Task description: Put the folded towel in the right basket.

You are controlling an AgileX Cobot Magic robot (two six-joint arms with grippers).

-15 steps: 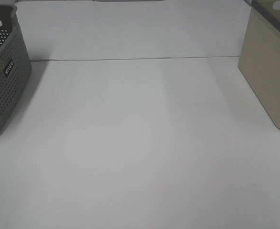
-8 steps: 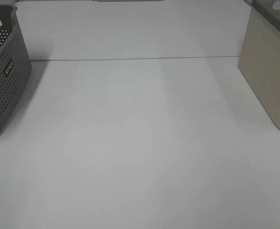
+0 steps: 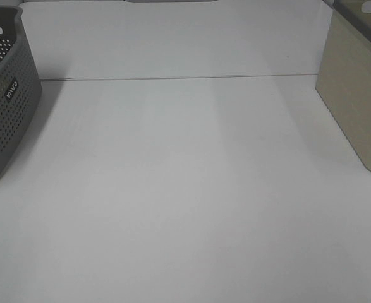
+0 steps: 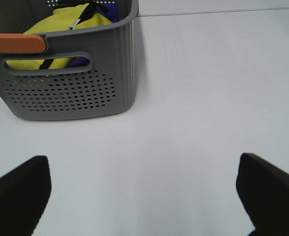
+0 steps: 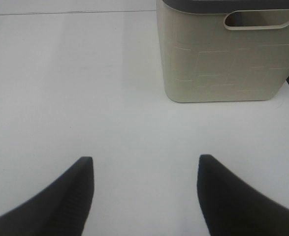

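The right basket (image 3: 356, 95) is beige with a dark rim and stands at the table's right edge; it also shows in the right wrist view (image 5: 223, 64). No folded towel lies on the table. In the left wrist view a yellow cloth (image 4: 60, 29) lies inside the grey perforated basket (image 4: 70, 93); I cannot tell whether it is the towel. My left gripper (image 4: 144, 196) is open and empty, short of the grey basket. My right gripper (image 5: 144, 196) is open and empty, short of the beige basket. Neither gripper shows in the exterior view.
The grey basket (image 3: 8, 120) stands at the table's left edge. It also holds dark blue and purple cloth (image 4: 107, 10) and has an orange grip (image 4: 16, 43) on its rim. The white table (image 3: 185, 189) lies between the baskets.
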